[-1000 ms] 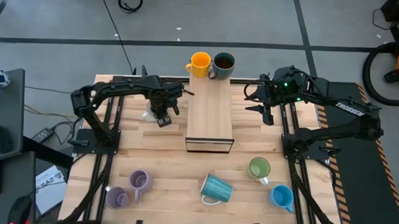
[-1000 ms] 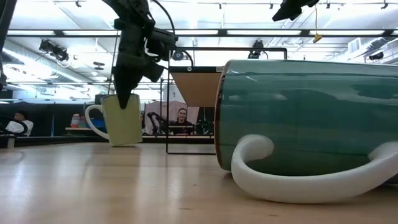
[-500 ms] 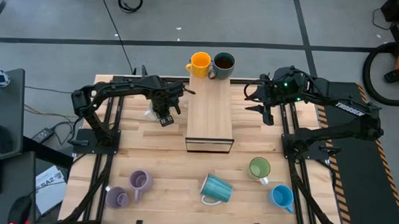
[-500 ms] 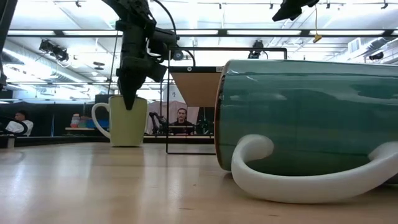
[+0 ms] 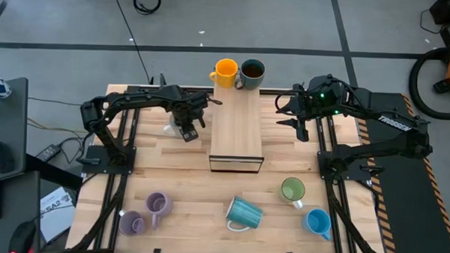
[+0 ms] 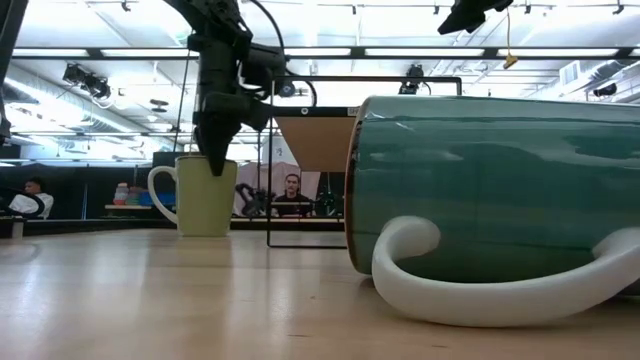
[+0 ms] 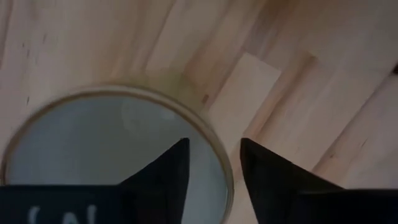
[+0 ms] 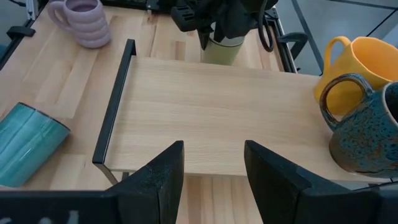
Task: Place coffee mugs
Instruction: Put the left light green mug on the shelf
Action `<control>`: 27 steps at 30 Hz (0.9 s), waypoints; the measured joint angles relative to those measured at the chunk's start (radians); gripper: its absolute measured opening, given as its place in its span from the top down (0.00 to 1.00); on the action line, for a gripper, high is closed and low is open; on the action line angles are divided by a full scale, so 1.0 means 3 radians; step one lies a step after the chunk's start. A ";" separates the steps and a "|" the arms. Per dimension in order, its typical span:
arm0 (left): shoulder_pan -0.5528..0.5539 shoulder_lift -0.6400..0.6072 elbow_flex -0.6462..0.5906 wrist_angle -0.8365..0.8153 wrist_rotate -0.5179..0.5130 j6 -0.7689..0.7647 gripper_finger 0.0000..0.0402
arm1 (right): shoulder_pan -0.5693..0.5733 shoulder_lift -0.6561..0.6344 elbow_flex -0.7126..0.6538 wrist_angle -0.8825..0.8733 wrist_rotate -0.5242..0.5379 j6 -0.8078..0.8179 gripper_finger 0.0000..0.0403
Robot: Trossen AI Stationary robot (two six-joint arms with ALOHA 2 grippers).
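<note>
Looking across the table from low down, we meet the ribbed teal mug (image 6: pixel 490 200) first, lying on its side and filling the right half of the frame, its white handle curled against the wood. In the high view it sits at lower centre, with the green mug (image 5: pixel 292 190) and the blue mug (image 5: pixel 318 222) to its right and two lilac mugs (image 5: pixel 158 204) (image 5: pixel 131 223) at lower left.

Farther back, in the middle of the table (image 5: pixel 193 182), stands a wooden riser (image 5: pixel 237 131) on a black frame. Left of it we find the pale yellow-green mug (image 6: pixel 203 195) upright on the wood, just beside the riser. The left gripper (image 5: pixel 186 128) hangs over its rim; in the left wrist view its fingers (image 7: pixel 166 171) stand apart, one inside the mug and one outside the wall, and we cannot tell whether they touch it.

At the riser's far end, upper centre of the high view, the orange mug (image 5: pixel 225 72) and the dark teal mug (image 5: pixel 252 72) stand upright, touching.

The right gripper (image 5: pixel 301 125) waits right of the riser, well above the table, its jaws partly open and holding nothing.
</note>
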State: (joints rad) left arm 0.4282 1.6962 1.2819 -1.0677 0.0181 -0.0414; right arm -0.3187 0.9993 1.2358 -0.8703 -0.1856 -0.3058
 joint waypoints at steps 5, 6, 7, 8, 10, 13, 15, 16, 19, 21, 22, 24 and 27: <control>0.0004 0.0000 0.0000 0.0035 0.0000 0.0001 0.56 | 0.0000 0.0000 0.0000 -0.0001 0.0000 0.0000 0.57; 0.0004 0.0000 0.0000 0.0031 0.0001 0.0002 0.56 | 0.0000 0.0000 0.0000 -0.0001 0.0001 0.0000 0.57; 0.0004 0.0000 0.0000 0.0030 0.0001 0.0003 0.56 | 0.0000 0.0000 0.0000 -0.0003 0.0000 0.0000 0.57; 0.0003 0.0000 0.0000 0.0029 0.0001 0.0004 0.56 | 0.0000 0.0000 0.0000 -0.0001 0.0000 0.0000 0.57; 0.0003 0.0000 0.0014 0.0013 0.0002 0.0004 0.56 | 0.0000 0.0000 0.0000 -0.0001 0.0000 0.0000 0.57; 0.0003 0.0000 0.0081 0.0008 0.0003 0.0005 0.56 | 0.0000 0.0000 0.0000 -0.0001 0.0000 0.0000 0.57; 0.0003 0.0000 0.0157 -0.0054 0.0003 0.0005 0.56 | 0.0000 0.0000 0.0000 -0.0003 0.0000 0.0000 0.57; 0.0003 0.0000 0.0211 -0.0094 0.0003 0.0005 0.56 | 0.0000 0.0000 0.0000 -0.0001 0.0000 0.0000 0.57; 0.0003 -0.0004 0.0362 -0.0232 0.0003 0.0035 0.56 | 0.0000 0.0000 0.0000 -0.0012 0.0000 0.0000 0.57; 0.0003 -0.0004 0.0484 -0.0357 0.0003 0.0045 0.56 | 0.0000 0.0000 0.0000 -0.0038 0.0000 0.0000 0.57; 0.0003 -0.0007 0.0541 -0.0403 0.0003 0.0067 0.56 | 0.0000 0.0000 0.0000 -0.0051 0.0000 0.0001 0.57; 0.0000 -0.0048 0.0632 -0.0528 0.0003 0.0106 0.56 | 0.0000 0.0000 0.0000 -0.0072 0.0000 0.0000 0.57; -0.0001 -0.0225 0.0683 -0.0531 0.0004 0.0099 0.56 | 0.0000 0.0000 0.0000 -0.0081 0.0000 0.0001 0.57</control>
State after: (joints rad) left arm 0.4278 1.6287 1.4868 -1.2270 0.0193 -0.0118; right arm -0.3187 0.9993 1.2358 -0.8948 -0.1856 -0.3054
